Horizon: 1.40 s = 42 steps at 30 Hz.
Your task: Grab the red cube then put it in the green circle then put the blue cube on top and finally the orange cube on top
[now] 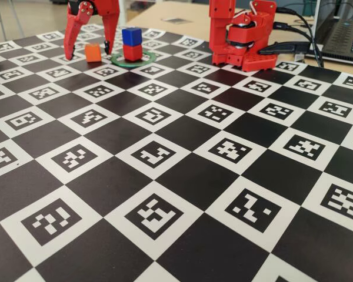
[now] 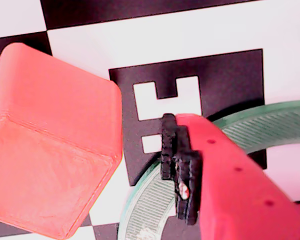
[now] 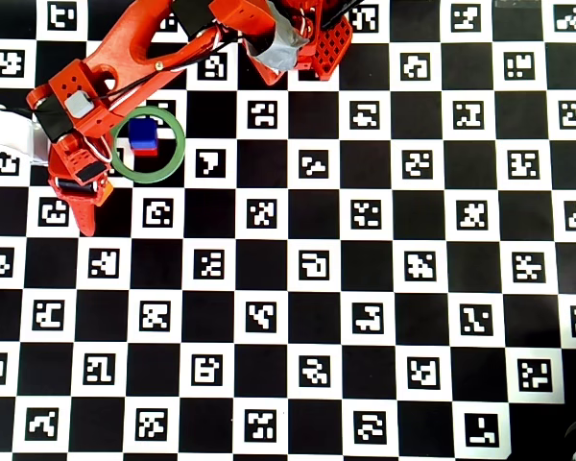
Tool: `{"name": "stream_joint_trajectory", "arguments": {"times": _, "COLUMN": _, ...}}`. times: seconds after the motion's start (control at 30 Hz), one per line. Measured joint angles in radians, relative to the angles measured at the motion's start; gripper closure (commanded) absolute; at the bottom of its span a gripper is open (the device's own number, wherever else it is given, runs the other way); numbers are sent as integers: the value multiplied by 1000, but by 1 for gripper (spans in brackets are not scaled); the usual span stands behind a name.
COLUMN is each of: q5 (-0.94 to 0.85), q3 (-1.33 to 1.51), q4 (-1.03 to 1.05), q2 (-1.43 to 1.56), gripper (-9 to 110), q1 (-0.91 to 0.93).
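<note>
Blue cube (image 1: 131, 36) stacked on red cube (image 1: 132, 52) inside green circle (image 1: 119, 60), orange cube (image 1: 93, 52) between spread, empty fingers of gripper (image 1: 88, 51)

Three cubes: one red cube (image 1: 132, 52), one blue cube (image 1: 131, 36), one orange cube (image 1: 93, 52); one green circle (image 1: 146, 60).

The orange cube (image 2: 50, 145) fills the left side. One red finger (image 2: 230, 190) comes in at the lower right, over the green circle (image 2: 270, 125) on the checkered mat (image 2: 155, 35).
</note>
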Motion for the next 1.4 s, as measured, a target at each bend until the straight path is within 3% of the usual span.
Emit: {"name": "stream_joint_trajectory", "arguments": {"times": 1.4, "q5": 331, "q3": 0, "q4": 0, "q2": -18, "gripper": 54, "q1": -46}}
